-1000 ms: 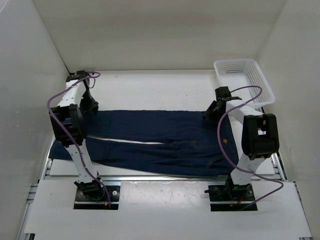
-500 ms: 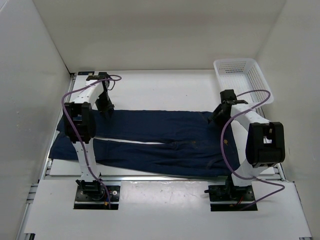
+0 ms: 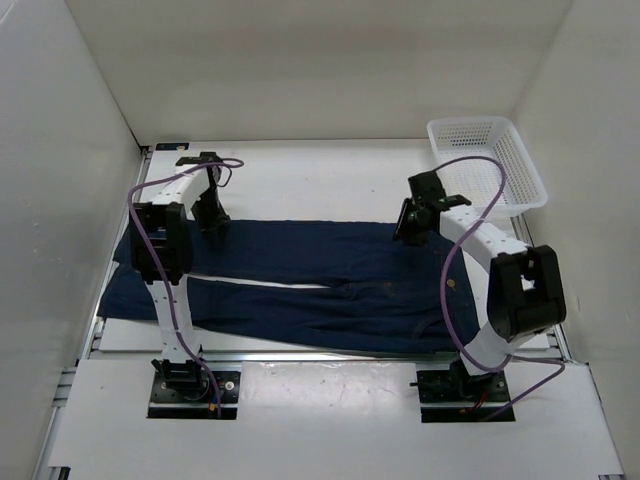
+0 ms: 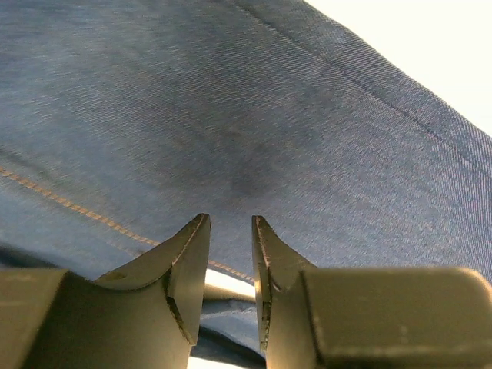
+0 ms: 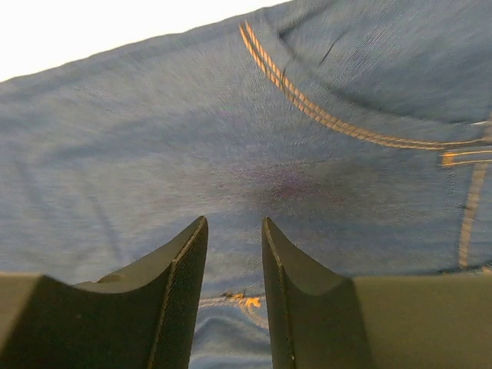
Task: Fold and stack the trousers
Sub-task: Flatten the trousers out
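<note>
I am seeing the trousers (image 3: 300, 280) lying flat across the middle of the desk (image 3: 320, 170), waist toward the right and both legs running left, with a thin strip of desk showing between the legs. The left end effector (image 3: 212, 222) is hanging over the far leg near its left end. In my left wrist view its fingers (image 4: 188, 261) are standing slightly parted, with nothing between them. The right end effector (image 3: 408, 232) is sitting above the far edge near the waist, over orange pocket stitching (image 5: 323, 115), its fingers likewise released and empty. I cannot tell whether either is touching the denim. A white mesh basket (image 3: 490, 160) is standing at the far right corner.
</note>
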Controlling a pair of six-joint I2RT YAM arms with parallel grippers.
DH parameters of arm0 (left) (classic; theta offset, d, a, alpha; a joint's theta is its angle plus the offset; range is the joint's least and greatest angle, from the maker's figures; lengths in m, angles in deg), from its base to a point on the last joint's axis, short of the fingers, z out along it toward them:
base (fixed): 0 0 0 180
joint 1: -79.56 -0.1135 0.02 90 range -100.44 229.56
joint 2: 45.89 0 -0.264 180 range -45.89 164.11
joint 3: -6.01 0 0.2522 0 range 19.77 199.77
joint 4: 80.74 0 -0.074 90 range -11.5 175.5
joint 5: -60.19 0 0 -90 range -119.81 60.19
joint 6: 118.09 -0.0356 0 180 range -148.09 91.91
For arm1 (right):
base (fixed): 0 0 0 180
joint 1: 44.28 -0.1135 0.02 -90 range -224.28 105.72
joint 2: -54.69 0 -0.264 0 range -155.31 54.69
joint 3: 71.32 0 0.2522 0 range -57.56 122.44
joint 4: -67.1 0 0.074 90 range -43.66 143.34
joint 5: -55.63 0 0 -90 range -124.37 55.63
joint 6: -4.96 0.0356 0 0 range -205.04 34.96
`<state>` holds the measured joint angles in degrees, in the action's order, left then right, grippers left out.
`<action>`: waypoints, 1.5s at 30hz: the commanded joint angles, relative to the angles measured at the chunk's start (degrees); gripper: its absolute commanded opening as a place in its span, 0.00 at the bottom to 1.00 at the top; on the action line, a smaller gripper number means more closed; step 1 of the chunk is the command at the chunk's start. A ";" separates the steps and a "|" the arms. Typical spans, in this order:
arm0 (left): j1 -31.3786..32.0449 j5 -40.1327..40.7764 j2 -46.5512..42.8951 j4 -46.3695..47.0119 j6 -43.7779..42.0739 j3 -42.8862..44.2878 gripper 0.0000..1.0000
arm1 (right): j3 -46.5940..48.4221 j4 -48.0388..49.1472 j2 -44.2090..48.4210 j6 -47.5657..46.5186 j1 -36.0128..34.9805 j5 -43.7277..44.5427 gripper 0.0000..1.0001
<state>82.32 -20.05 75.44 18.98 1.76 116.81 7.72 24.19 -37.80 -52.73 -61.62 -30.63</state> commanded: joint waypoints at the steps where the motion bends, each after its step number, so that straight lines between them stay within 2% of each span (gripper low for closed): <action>1: 0.49 -3.34 1.53 1.92 0.04 0.44 0.39 | -2.26 1.11 -4.18 0.46 -2.16 1.16 0.39; 9: 1.01 -5.72 3.37 2.45 -0.48 0.44 0.39 | -9.89 1.11 -4.54 9.34 -3.39 6.88 0.37; 16: 2.06 -6.77 5.31 2.45 -2.33 2.19 0.39 | -10.52 -4.07 -2.62 14.88 -3.40 7.94 0.37; 26: 7.25 -8.35 14.36 -2.82 -4.01 16.25 0.39 | -17.46 -7.77 10.12 19.54 -0.41 9.17 0.40; 32: 11.47 -10.81 16.74 -4.14 -4.53 24.16 0.39 | -17.99 -11.45 15.66 19.54 1.87 11.36 0.41; 34: 12.61 -10.81 16.74 -6.24 -5.14 27.75 0.39 | -16.51 -11.46 18.03 18.05 1.35 13.56 0.44; 35: 13.40 -10.20 15.87 -7.03 -5.67 28.55 0.47 | -15.89 -11.46 18.83 17.00 0.74 13.57 0.48; 37: 13.41 -9.42 11.92 -6.43 -6.20 28.56 0.54 | -13.95 -8.04 20.06 12.08 -1.81 13.04 0.57; 38: 13.41 -8.45 10.34 -6.43 -6.20 27.69 0.70 | -13.25 -6.73 20.07 10.59 -2.69 12.08 0.64; 39: 13.41 -7.22 7.71 -5.56 -6.73 27.16 0.87 | -11.59 -3.75 18.15 7.44 -4.26 10.77 0.75; 42: 12.70 -5.99 3.92 -4.33 -8.13 24.35 0.89 | -7.90 -0.84 13.14 4.35 -8.12 7.96 0.83; 45: 9.11 -5.36 2.07 -2.66 -8.93 19.26 0.86 | -1.13 0.05 4.53 0.39 -12.87 6.89 0.84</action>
<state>95.22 -28.07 84.27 14.41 -5.41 139.23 1.57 19.49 -27.81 -45.80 -70.30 -21.31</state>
